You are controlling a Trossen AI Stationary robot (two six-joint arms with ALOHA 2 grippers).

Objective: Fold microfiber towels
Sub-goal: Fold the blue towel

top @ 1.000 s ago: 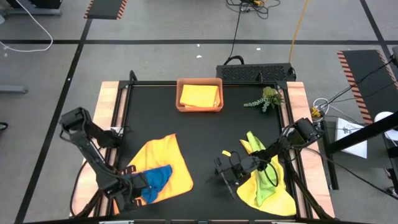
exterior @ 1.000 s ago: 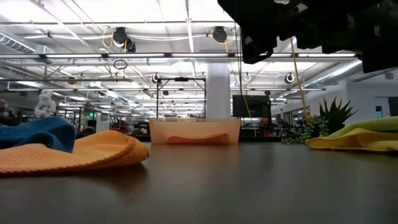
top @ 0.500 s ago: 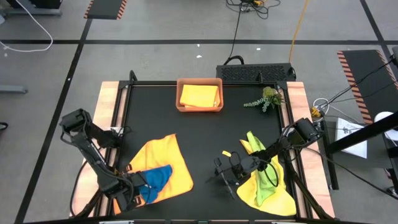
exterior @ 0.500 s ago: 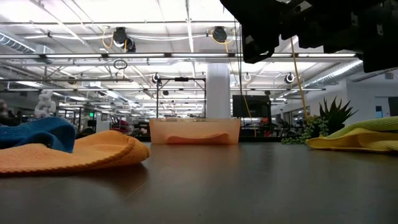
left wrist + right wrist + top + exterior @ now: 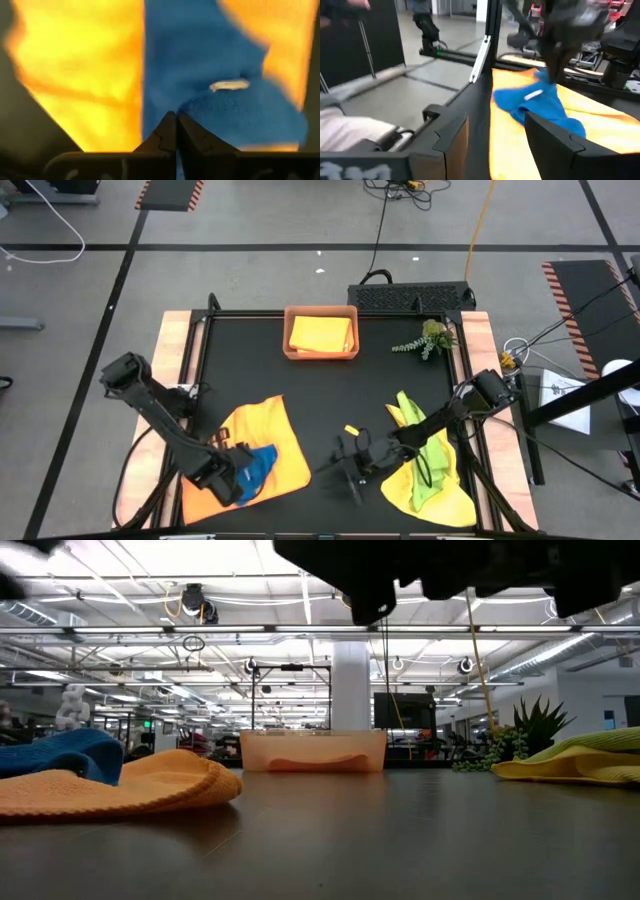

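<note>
Left wrist view shows the left tool (image 5: 176,131) pinched shut on the blue towel (image 5: 210,85) (high view hides this).

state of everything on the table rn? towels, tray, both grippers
blue towel: crumpled, lying on the orange towel, pinched by the left gripper
orange towel: spread, unfolded
lime green towel: crumpled on a yellow towel
yellow towel: unfolded
tray: holds a folded yellow towel
left gripper: shut on blue towel
right gripper: open, empty
</note>
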